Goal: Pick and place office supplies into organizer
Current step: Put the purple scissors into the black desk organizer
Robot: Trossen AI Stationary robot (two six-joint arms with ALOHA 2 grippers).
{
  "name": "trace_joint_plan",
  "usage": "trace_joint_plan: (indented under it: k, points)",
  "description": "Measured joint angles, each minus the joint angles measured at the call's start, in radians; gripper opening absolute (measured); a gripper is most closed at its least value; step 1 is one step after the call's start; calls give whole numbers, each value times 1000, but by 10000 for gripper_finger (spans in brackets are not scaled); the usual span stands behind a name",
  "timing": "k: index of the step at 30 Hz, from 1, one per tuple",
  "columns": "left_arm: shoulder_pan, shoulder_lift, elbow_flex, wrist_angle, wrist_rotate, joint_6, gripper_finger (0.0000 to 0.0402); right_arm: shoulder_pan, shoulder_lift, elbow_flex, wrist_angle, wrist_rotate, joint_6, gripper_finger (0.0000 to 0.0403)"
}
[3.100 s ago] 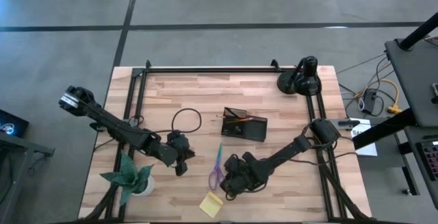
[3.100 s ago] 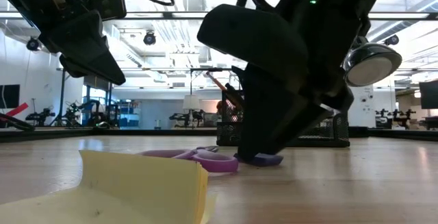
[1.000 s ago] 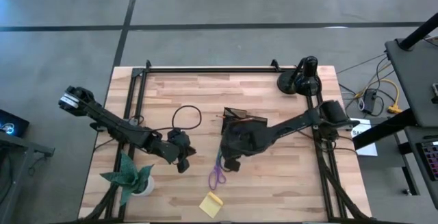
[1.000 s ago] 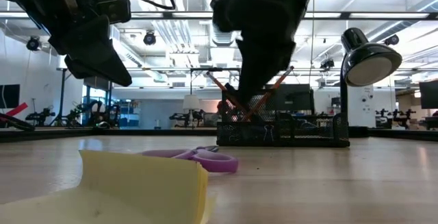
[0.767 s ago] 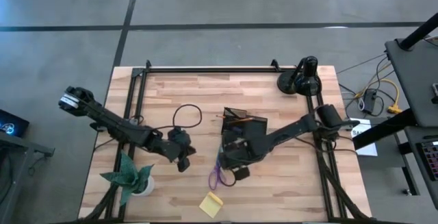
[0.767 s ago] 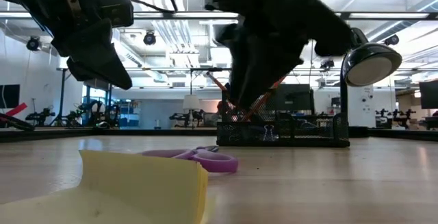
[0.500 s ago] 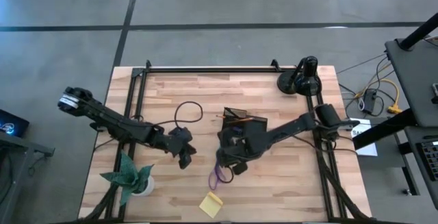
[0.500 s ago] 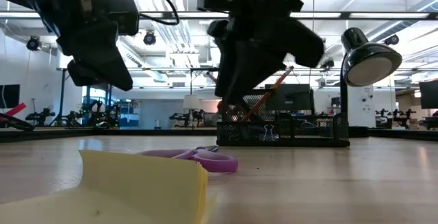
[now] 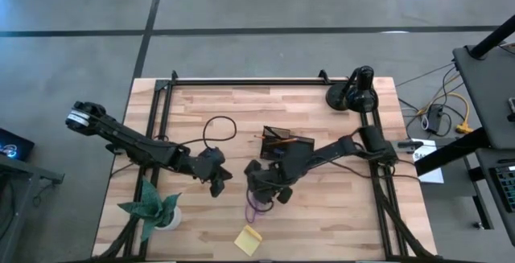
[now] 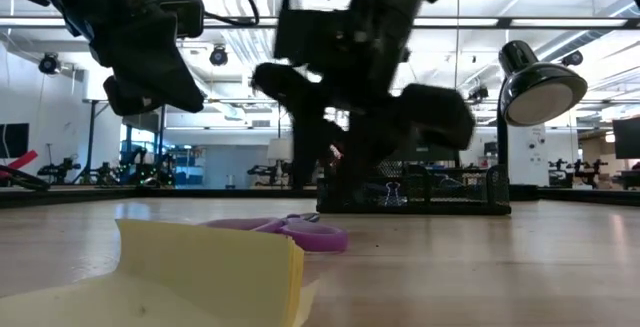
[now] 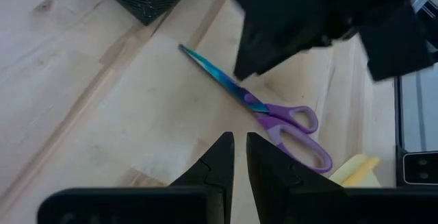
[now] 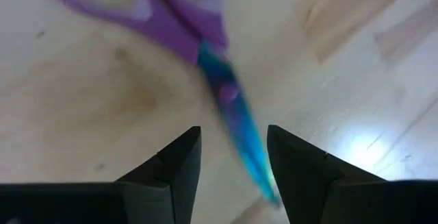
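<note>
The purple-handled scissors (image 9: 257, 207) lie flat on the table near its middle, their blue blade (image 12: 233, 107) pointing toward the organizer (image 9: 290, 145). My right gripper (image 12: 234, 148) hovers open just above that blade, one finger on each side, touching nothing. My left gripper (image 11: 239, 157) hangs shut and empty above the table to the scissors' left (image 9: 216, 184). A yellow sticky-note pad (image 9: 248, 238) lies near the front edge. Orange pencils (image 9: 278, 137) lean inside the organizer.
A black desk lamp (image 9: 354, 92) stands at the far right corner. A green paper plant (image 9: 153, 207) sits at the near left. A black cable loop (image 9: 219, 126) lies left of the organizer. Bare wood (image 9: 338, 207) stretches to the scissors' right.
My right gripper has moved a little toward the table's left and far edges and slightly up, now over the scissors' blade, rolling its wrist about as it went. The scissors and the sticky-note pad have stayed where they were.
</note>
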Motion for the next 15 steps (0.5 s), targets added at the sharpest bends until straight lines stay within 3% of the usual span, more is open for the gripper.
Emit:
trace_joint_plan:
  k: [3,8,15]
  points:
    - [0,1,0,0,-2,0,25,-15,41,65,2,-12,-37,157]
    - [0,2,0,1,-3,0,25,-46,106,183,-83,-148,-27,157]
    - [0,2,0,1,-4,0,25,-50,130,207,-101,-187,-49,157]
